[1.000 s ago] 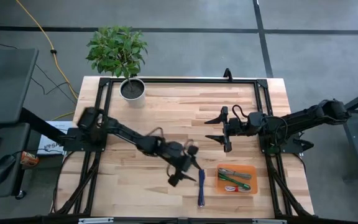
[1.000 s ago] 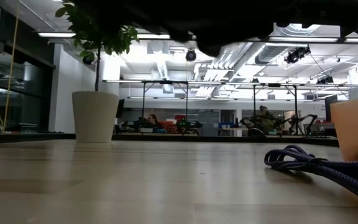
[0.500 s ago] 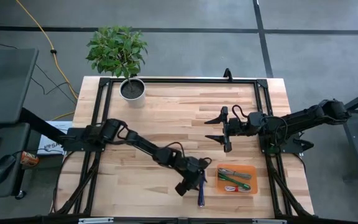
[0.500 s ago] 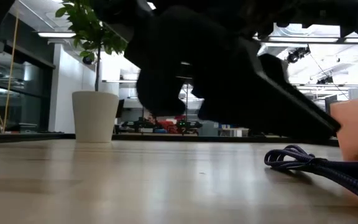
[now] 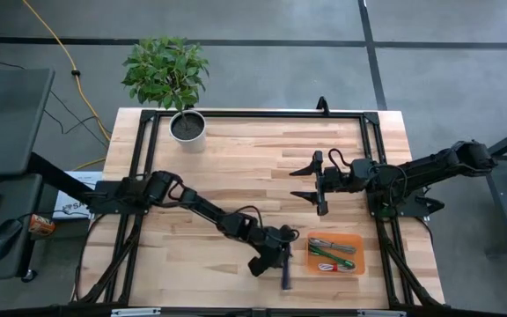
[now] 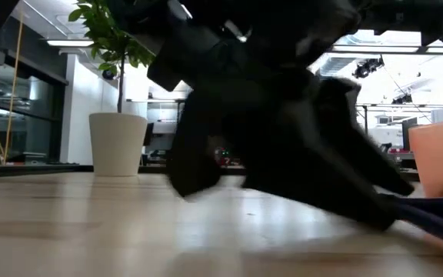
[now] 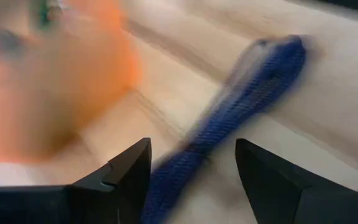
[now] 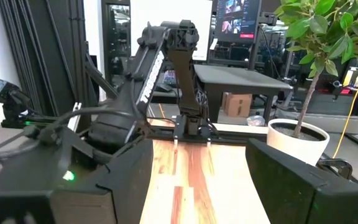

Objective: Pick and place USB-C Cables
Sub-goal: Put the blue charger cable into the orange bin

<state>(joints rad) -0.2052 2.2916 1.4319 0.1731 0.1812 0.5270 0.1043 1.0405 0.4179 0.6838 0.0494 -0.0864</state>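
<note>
Overhead: left gripper (image 5: 278, 261) sits over the dark blue cable (image 5: 285, 276), which runs near-to-far just left of the orange tray (image 5: 353, 239); right gripper (image 5: 316, 185) waits open, farther off. Left wrist view: fingers (image 7: 132, 167) spread, straddling it.

The left gripper (image 5: 275, 261) fills the gap at the table's front edge beside the orange tray (image 5: 354, 239), its open fingers straddling the dark blue cable (image 7: 241, 106). The potted plant (image 5: 186, 126) blocks the back-left corner; the wood (image 5: 236, 167) between lies bare.
</note>
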